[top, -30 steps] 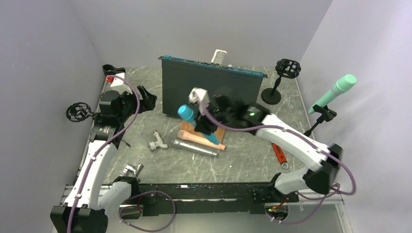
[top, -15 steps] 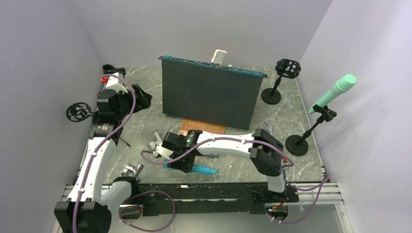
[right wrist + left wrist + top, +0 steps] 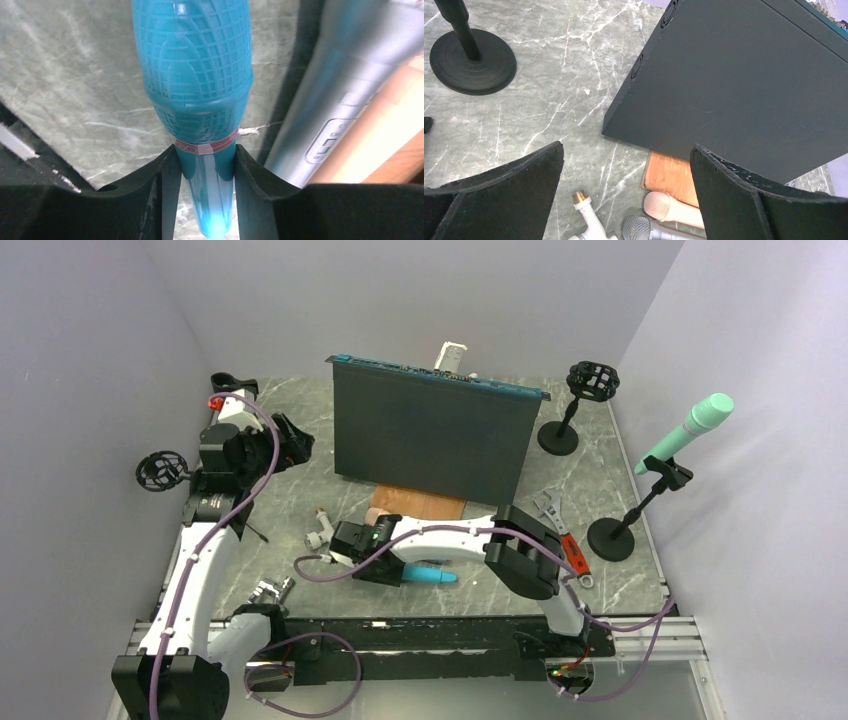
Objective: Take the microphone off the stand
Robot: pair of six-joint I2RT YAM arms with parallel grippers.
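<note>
Near the front edge of the table (image 3: 310,485), left of centre, we see the right gripper (image 3: 372,565) reaching across, its arm lying low over the marble. Its two black fingers (image 3: 150,195) pinch the blue microphone (image 3: 192,75) at the narrow neck just below the grid-patterned head, beside a pink band; in the overhead view the tapered handle (image 3: 432,575) projects to the right of the gripper. We cannot tell whether the microphone touches the marble. Just beside it lie a silver microphone (image 3: 340,75) and a peach microphone (image 3: 380,150), side by side. At the far left, the left gripper (image 3: 626,150) hangs with its fingers spread wide and nothing between them, facing the corner of a black box (image 3: 734,85); a wooden board (image 3: 671,175) shows at the box's lower edge. Against the right wall, a mint-green microphone (image 3: 695,425) sits tilted in the clip of a stand (image 3: 612,537).
</note>
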